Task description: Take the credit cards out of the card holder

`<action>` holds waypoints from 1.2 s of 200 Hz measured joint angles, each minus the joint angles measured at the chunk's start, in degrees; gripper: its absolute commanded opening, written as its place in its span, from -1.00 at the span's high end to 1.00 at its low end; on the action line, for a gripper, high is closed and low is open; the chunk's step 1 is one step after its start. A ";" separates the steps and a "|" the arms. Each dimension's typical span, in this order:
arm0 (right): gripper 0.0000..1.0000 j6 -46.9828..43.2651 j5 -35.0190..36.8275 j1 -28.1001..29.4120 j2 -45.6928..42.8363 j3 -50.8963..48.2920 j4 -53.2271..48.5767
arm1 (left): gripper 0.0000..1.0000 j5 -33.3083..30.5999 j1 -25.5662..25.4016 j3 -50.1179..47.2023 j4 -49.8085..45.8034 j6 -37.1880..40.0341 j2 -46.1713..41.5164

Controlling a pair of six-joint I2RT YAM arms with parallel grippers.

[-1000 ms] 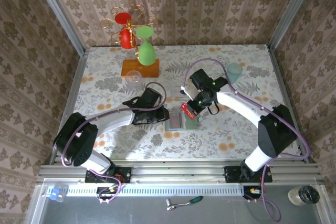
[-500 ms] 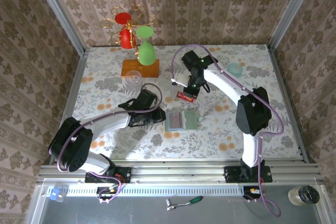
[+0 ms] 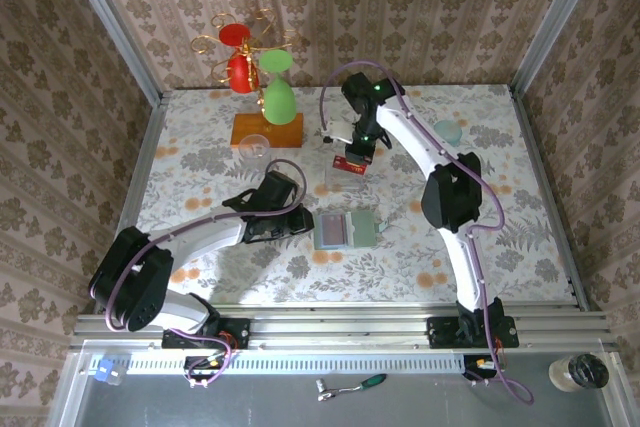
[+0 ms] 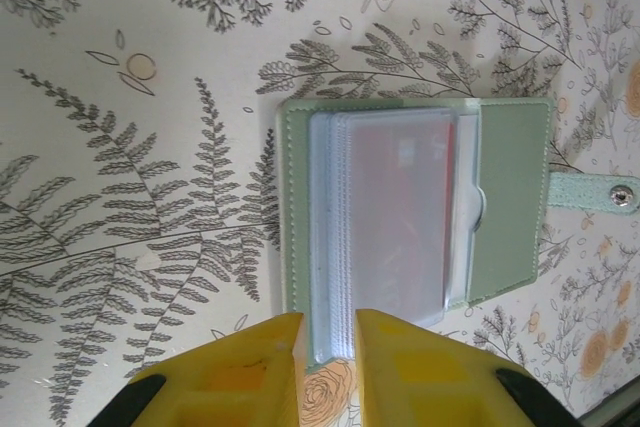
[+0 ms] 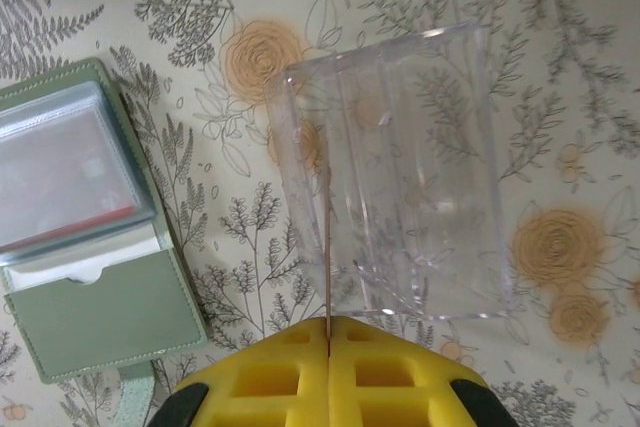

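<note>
Right claw (image 5: 328, 327) pinching red card (image 5: 327, 247) edge-on over clear tray (image 5: 400, 197), 12 o'clock of wallet (image 3: 347, 230). Left claw (image 4: 330, 342) is empty, part open above wallet's sleeve edge. Cards likely thin, stiff, slick; take short edge.

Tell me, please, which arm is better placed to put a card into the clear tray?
Right: the right hand is shut on a red card hanging over the clear tray, while the left hand is empty, part open by the card holder.

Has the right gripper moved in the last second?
Yes: the right gripper, holding a red credit card, went from the card holder toward the back wall, over the clear tray.
</note>
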 measured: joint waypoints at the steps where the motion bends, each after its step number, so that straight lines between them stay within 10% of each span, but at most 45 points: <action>1: 1.00 -0.07 0.00 0.02 0.07 0.02 -0.04 | 0.59 0.00 0.00 -0.02 -0.02 0.00 0.00; 240: 1.00 -3.32 -1.53 0.39 7.78 11.19 -3.98 | 0.59 -0.22 1.40 -3.23 -0.46 -0.85 -2.05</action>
